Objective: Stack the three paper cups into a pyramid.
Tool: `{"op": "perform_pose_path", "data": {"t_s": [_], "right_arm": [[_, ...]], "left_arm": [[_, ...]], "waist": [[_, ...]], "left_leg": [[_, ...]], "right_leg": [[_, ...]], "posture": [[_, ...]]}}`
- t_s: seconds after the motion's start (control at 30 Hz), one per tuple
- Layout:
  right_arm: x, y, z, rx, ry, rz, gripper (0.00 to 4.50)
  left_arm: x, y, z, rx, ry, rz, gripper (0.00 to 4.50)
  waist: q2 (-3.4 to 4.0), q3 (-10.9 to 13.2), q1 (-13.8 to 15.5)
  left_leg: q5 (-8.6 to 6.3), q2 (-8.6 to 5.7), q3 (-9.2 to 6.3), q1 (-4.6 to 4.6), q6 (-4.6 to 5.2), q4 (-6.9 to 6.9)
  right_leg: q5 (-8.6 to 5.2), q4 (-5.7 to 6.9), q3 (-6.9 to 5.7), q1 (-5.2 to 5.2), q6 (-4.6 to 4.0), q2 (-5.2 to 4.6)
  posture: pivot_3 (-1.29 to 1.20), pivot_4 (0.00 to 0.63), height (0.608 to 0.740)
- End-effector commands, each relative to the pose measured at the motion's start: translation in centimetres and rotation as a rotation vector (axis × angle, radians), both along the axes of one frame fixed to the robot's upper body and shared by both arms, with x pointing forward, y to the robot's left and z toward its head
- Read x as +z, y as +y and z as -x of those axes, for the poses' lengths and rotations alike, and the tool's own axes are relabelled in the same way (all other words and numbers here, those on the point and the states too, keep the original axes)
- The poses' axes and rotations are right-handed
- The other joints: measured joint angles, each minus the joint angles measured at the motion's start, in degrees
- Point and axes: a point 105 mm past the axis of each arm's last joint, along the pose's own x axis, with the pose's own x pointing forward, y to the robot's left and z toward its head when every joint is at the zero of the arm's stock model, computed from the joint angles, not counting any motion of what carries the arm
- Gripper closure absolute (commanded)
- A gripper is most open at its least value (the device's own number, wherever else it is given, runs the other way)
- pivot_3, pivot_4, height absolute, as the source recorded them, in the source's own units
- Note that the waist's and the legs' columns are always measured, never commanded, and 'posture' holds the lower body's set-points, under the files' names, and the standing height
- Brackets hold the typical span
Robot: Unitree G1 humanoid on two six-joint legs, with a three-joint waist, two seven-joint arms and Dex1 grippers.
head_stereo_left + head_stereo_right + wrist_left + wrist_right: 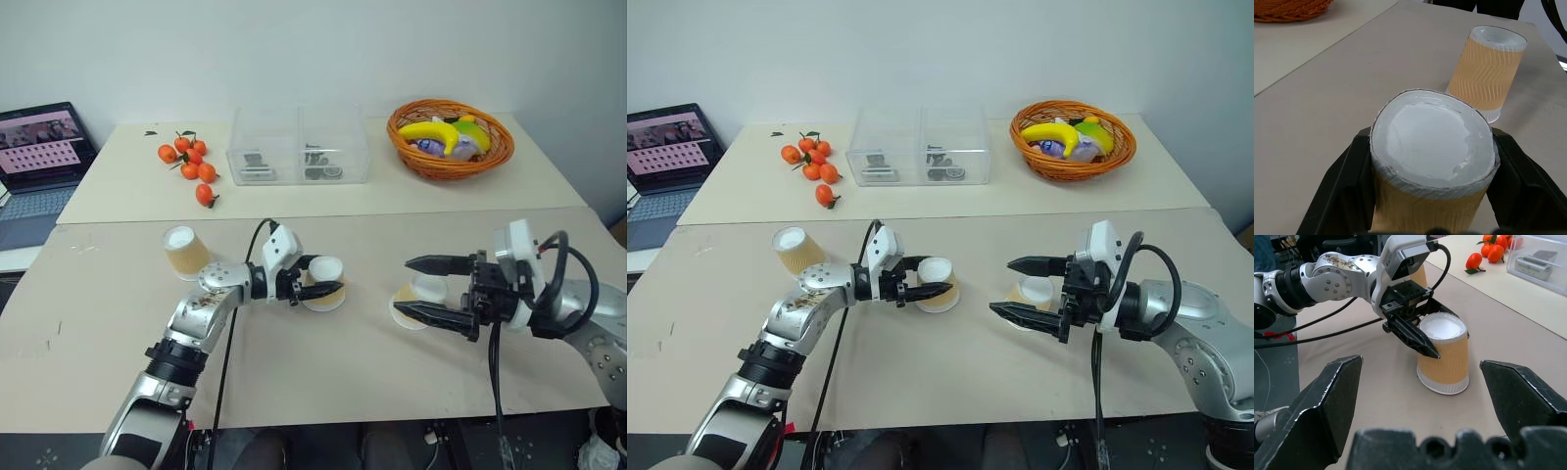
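Three tan paper cups with white bases stand upside down on the beige table (pixel 323 362). The middle cup (pixel 325 283) sits between the fingers of my left gripper (pixel 328 275), which flank its sides closely and look slightly parted from it. A second cup (pixel 416 294) stands to the right, seen behind the wide-open fingers of my right gripper (pixel 404 286), which hovers over the table holding nothing. It also appears in the left wrist view as the far cup (pixel 1488 68). The third cup (pixel 185 252) stands alone at the left, beyond my left elbow.
On the far table lie several tangerines (pixel 189 162), a clear plastic box (pixel 299 145) and a wicker basket (pixel 446 168) with bananas. A laptop (pixel 39 157) sits at the far left. The near table in front of the cups is bare.
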Motion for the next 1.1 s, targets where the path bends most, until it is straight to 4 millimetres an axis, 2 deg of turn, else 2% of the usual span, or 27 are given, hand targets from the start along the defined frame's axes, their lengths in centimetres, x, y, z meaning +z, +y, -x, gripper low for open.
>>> {"op": "perform_pose_path", "data": {"t_s": [0.03,0.17,0.23,0.4,0.5,0.73,0.97,1.1], "right_arm": [[0.9,0.1,-0.1,0.007,-0.047,-0.001,0.00],[0.8,0.1,-0.1,0.009,-0.042,-0.002,0.00],[0.8,0.2,-0.1,0.012,-0.041,-0.003,0.00],[0.9,0.3,-0.3,0.024,-0.037,-0.003,0.00],[0.9,0.3,-0.4,0.034,-0.035,-0.006,0.00],[1.0,0.6,-1.0,0.066,-0.032,-0.011,0.00],[0.9,1.3,-1.3,0.105,-0.029,-0.017,0.00],[0.8,1.4,-1.5,0.114,-0.028,-0.019,0.00]], "left_arm": [[0.9,-0.2,0.6,-0.025,-0.030,0.023,0.02],[1.2,0.8,0.5,0.019,-0.051,0.025,0.02],[2.1,1.5,-0.1,0.077,-0.095,0.037,0.02],[6.5,4.3,-0.1,0.238,-0.193,0.133,0.02],[7.7,5.9,0.8,0.325,-0.219,0.135,0.02],[7.8,9.0,2.8,0.506,-0.114,0.231,0.02],[5.3,12.1,4.5,0.667,-0.042,0.189,0.02],[3.9,14.5,5.0,0.852,-0.013,0.190,0.02]], "waist": [[0.00,0.00,-0.02],[0.00,0.00,-0.03],[0.00,0.00,-0.01],[0.00,0.00,-0.19],[0.00,0.00,-0.50],[0.00,0.00,-0.55],[0.00,0.00,-0.60],[0.00,0.00,-0.40]], "left_leg": [[0.00,0.00,0.00,0.00,0.00,0.00],[0.00,0.00,0.00,0.00,0.00,0.00],[0.00,0.00,0.00,0.00,0.00,0.00],[0.00,0.01,0.00,0.00,0.00,0.00],[0.00,0.02,0.00,0.00,-0.01,0.00],[0.00,0.02,0.00,0.04,0.00,0.00],[0.00,0.02,0.01,0.04,-0.01,-0.01],[0.00,0.01,0.02,0.05,-0.01,-0.01]], "right_leg": [[0.00,0.00,0.00,0.00,0.00,0.00],[0.00,0.00,0.00,0.00,0.00,0.00],[0.00,0.00,0.00,0.00,0.00,0.00],[0.00,0.00,0.00,-0.01,0.00,0.00],[0.00,0.00,0.01,-0.03,0.00,0.00],[0.01,0.02,0.04,-0.02,0.01,0.00],[0.02,0.02,0.06,-0.04,0.00,0.01],[0.03,0.02,0.07,-0.02,-0.02,0.01]], "posture": [[0.00,0.150,0.738],[0.00,0.150,0.738],[0.00,0.150,0.738],[0.00,0.150,0.738],[0.00,0.150,0.738],[0.00,0.150,0.738],[0.00,0.150,0.738],[0.00,0.150,0.738]]}}
